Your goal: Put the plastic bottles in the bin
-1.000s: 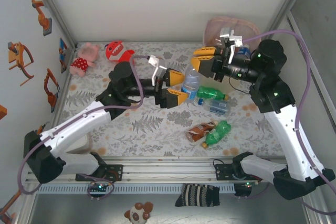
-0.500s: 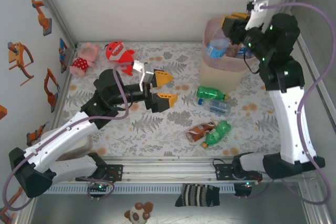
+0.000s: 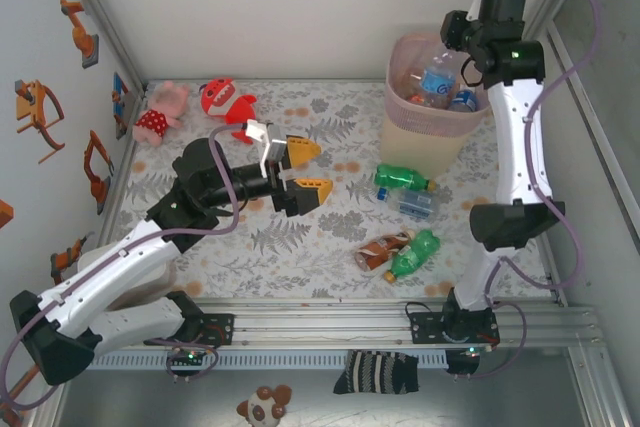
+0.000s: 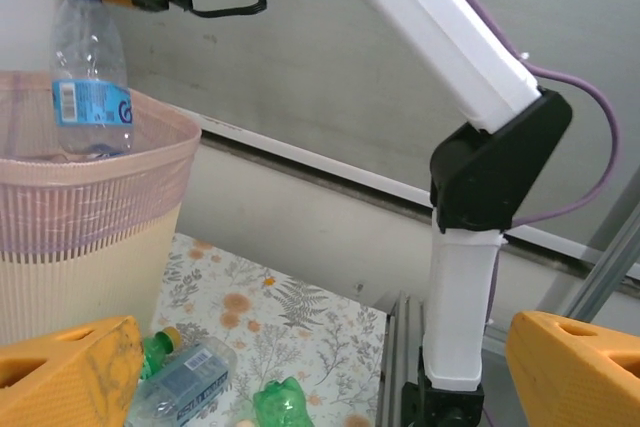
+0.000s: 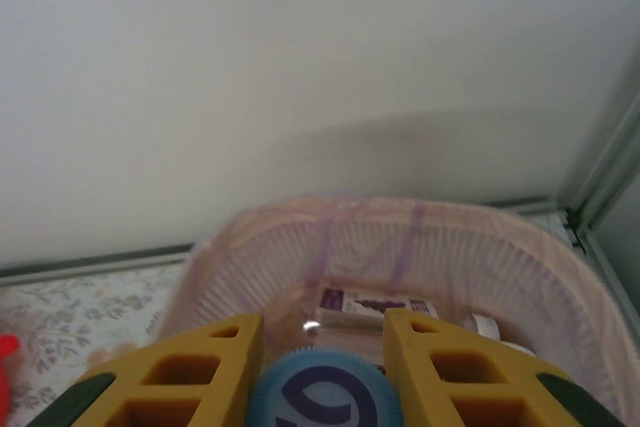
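Blue-label bottle (image 4: 90, 77) clamped at its cap end in my right claw (image 5: 322, 372), hanging over the bin (image 3: 420, 142) at the table's (image 3: 300, 237) far right corner. Several bottles inside. Four left toward the right edge, green bottle (image 3: 402, 178) nearest the bin. Left claw (image 3: 312, 168) wide, empty, mid-table; open room around it.

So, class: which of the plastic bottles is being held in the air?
The clear bottle with the blue label, hanging cap-up from the right gripper over the bin; the green bottles lie on the table.
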Controlling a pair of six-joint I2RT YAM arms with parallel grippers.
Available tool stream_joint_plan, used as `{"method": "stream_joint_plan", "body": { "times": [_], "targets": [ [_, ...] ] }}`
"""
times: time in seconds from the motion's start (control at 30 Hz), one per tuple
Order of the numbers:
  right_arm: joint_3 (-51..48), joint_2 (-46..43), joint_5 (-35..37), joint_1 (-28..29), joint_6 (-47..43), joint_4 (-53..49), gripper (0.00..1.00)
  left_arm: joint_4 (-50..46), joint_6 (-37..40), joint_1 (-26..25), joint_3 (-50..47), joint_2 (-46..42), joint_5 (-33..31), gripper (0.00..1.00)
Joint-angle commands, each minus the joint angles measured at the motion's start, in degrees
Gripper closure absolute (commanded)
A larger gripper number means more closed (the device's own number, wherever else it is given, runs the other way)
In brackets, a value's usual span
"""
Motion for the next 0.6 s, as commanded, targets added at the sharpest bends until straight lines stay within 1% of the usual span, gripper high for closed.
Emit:
{"method": "stream_joint_plan", "body": {
  "times": [0.0,0.1,0.37,0.5,0.57],
  "targets": [
    [1.63,1.24,2.34,-1.66,1.07,-6.04,0.87,-0.90,1.44,0.39,-1.17,-1.82,-1.69,0.07],
    [0.78,3.25,1.34,-2.68,0.97,-7.51,0.87,-1.19,1.44,0.36,-1.65,-2.20,-2.92,0.07],
    [0.76,10.32,-3.38,-3.41,0.92,-10.90,0.89,-1.91,1.51,0.40,-1.68,-1.59,-3.79,0.07],
    [0.36,13.61,-4.32,-3.73,1.13,-11.27,0.88,-2.33,1.55,0.40,-1.94,-1.60,-4.12,0.07],
    [0.45,15.24,-4.48,-4.02,1.48,-11.22,0.87,-3.06,1.70,0.40,-1.95,-1.85,-4.37,0.07]
  ]
}}
